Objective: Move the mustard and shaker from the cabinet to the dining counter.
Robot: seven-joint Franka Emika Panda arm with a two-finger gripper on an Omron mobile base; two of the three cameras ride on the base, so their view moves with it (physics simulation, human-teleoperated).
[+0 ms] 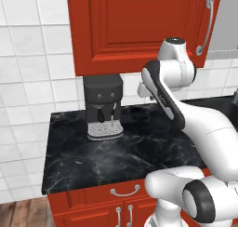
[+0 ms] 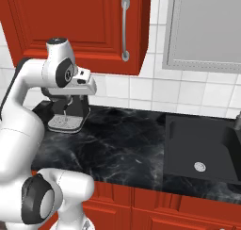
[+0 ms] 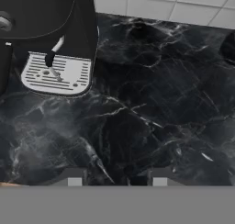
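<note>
coffee machine point(image 1: 103, 107) blocks counter point(image 1: 139, 151) left; right open.

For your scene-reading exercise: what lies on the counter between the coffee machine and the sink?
Bare black counter separates the coffee machine from the sink, seen in the right base view.

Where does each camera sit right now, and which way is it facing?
Left base view: behind-left, facing the closed cabinet and coffee machine; arm at right.
Right base view: behind-right, same cabinet, plus sink; arm at left.
Hand view: looks down on the counter; gripper fingertips at bottom.
Shared: coffee machine, counter.
</note>
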